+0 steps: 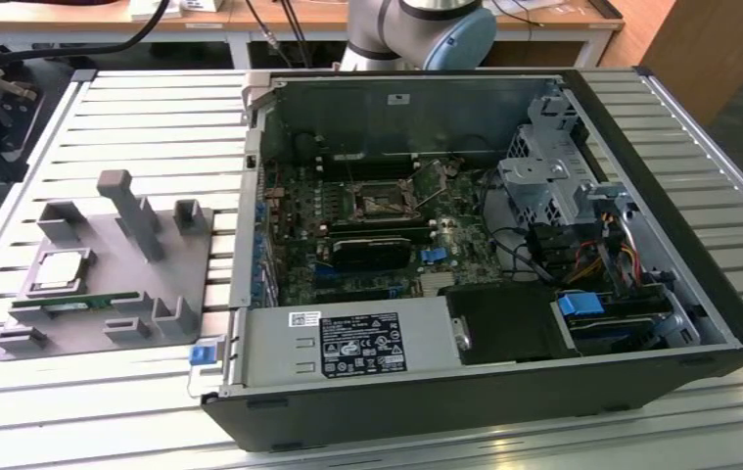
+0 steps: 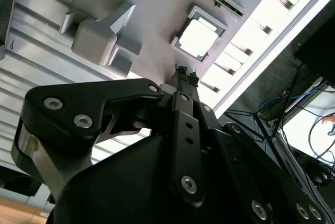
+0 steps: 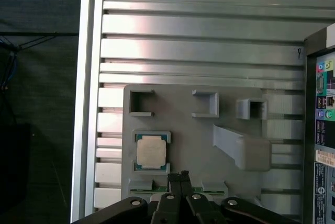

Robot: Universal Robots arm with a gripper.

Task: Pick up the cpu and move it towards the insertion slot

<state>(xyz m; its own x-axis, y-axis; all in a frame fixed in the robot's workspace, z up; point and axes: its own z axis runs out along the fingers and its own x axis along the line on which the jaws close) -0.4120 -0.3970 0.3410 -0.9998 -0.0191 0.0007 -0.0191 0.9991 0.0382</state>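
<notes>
Gripper [image 3: 180,175] poised above the grey fixture [image 3: 199,130] on the slatted table [image 3: 199,51], its fingertips pressed together with nothing between them, tips well above the cpu's level. The cpu lies flat in its square recess in the fixture, untouched. The insertion slot [image 1: 378,201] sits on the motherboard inside the open computer case [image 1: 410,411], well apart from the cpu.

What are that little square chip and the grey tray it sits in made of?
The chip looks metal-topped: a pale, silvery lid with a dull sheen, and a thin greenish rim that may be circuit board. The tray looks like matte grey plastic: one even colour, blocky walls, no shine.
</notes>
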